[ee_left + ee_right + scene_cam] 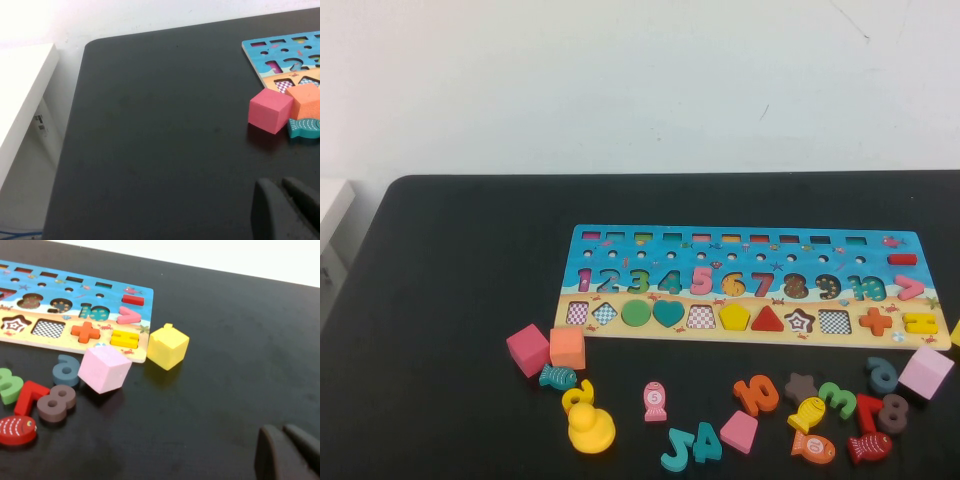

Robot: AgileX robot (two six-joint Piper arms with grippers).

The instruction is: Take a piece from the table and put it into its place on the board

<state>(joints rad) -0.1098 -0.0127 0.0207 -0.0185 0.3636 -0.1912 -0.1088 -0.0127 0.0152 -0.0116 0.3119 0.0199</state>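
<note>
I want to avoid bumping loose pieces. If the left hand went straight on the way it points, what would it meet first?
Probably bare table. The left hand sits at the table's near left side, the right hand at the near right. Ahead of the left hand's tips lies open black surface; the pink cube lies off to one side, though depth is unclear.

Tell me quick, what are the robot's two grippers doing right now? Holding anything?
Left gripper: holds nothing, poised over bare table near the pink cube.
Right gripper: holds nothing, poised over bare table near the yellow cube.

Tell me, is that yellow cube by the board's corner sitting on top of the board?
No. In the right wrist view the yellow cube rests on the black table beside the board.
</note>
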